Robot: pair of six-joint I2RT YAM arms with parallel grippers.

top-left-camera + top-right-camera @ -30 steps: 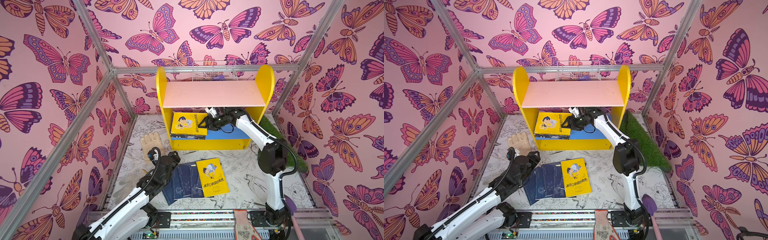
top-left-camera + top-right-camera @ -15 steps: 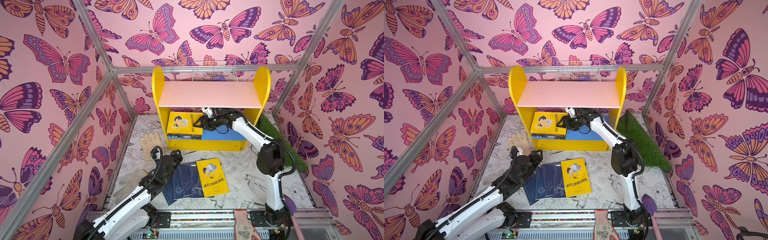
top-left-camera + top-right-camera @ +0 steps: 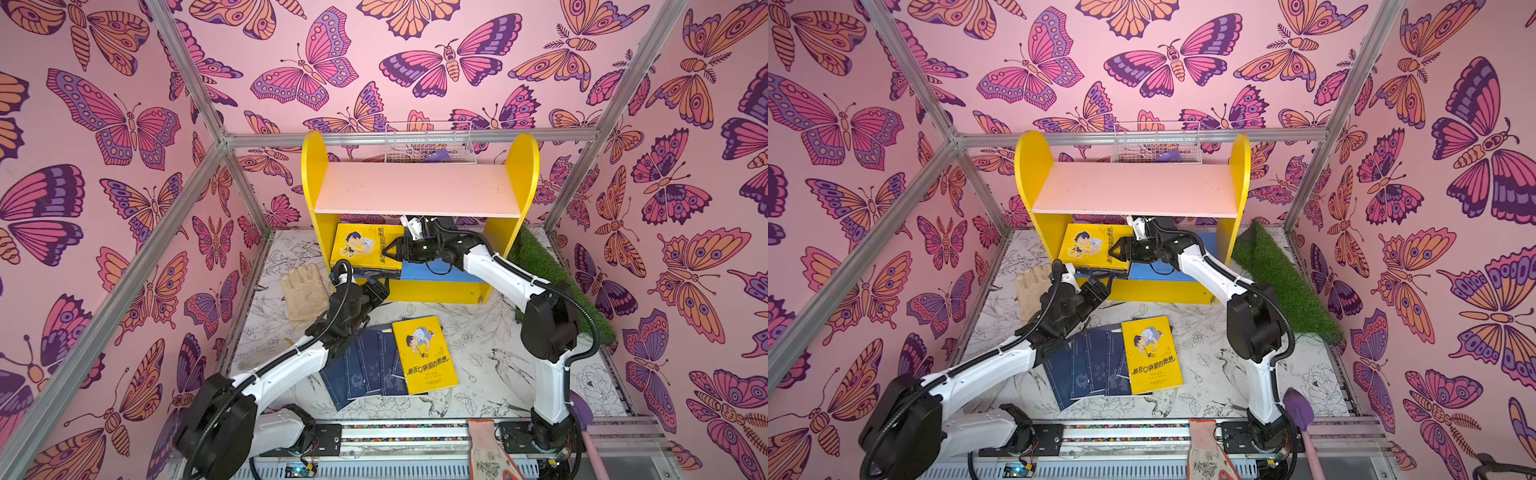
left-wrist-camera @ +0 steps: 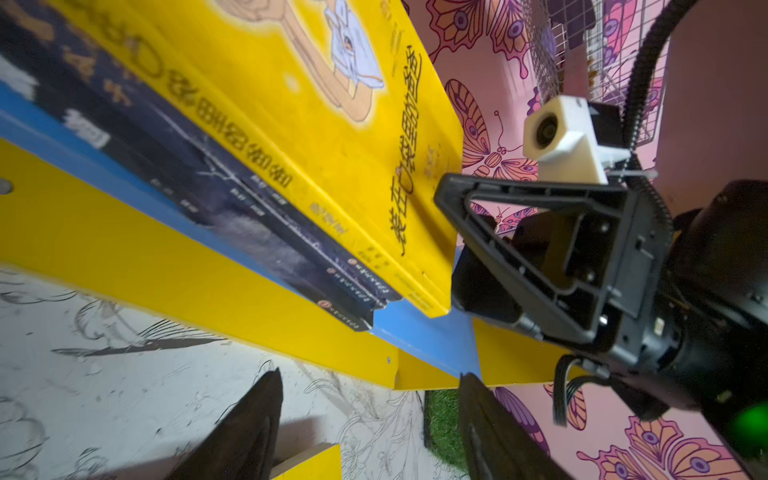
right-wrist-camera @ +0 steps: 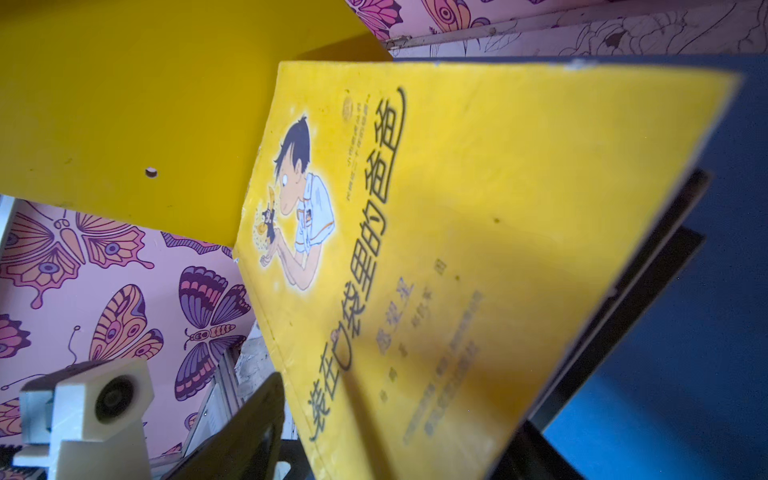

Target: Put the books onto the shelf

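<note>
My right hand (image 3: 388, 251) reaches under the pink board (image 3: 415, 189) of the shelf (image 3: 525, 166). Its jaws are apart around the edge of the yellow cartoon book (image 3: 361, 247), which lies on dark books (image 4: 249, 216) at the left end of the blue lower board (image 3: 432, 272). I'd back out level, so the stack isn't dragged askew. My left hand (image 3: 382, 289) hangs spread and empty by the shelf front. 1 more yellow book (image 3: 424, 353) and the fanned navy books (image 3: 365, 365) lie on the tabletop (image 3: 478, 332).

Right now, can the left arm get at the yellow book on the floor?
Probably yes. The yellow book lies face up atop the navy books, nothing on it, close by the open, empty left gripper. The right gripper is off at the shelf, out of the way.
</note>
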